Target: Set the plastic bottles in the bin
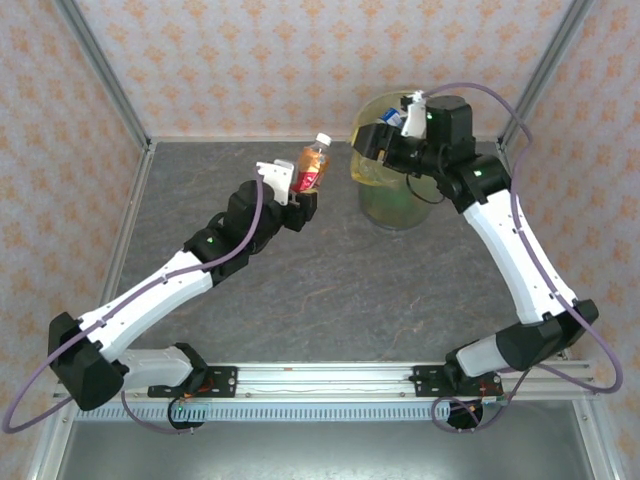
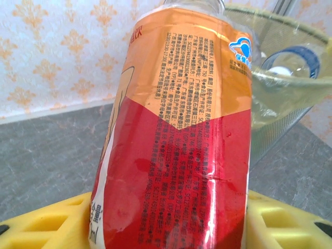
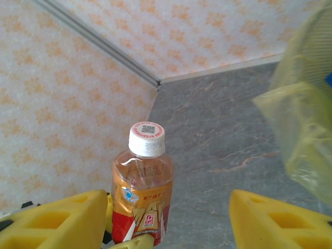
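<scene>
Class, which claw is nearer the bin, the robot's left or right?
Right. The right claw hovers at the bin rim; the left claw holds a bottle left of the bin.

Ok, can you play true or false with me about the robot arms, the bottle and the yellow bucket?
1. The left gripper holds a bottle with a red and orange label. True.
2. That bottle has a blue cap. False: the cap is white.
3. The right gripper is squeezing a bottle too. False: its yellow fingers stand apart with nothing between them.
4. The bin is see-through yellow and stands at the back of the table, on the right arm's side. True.
</scene>
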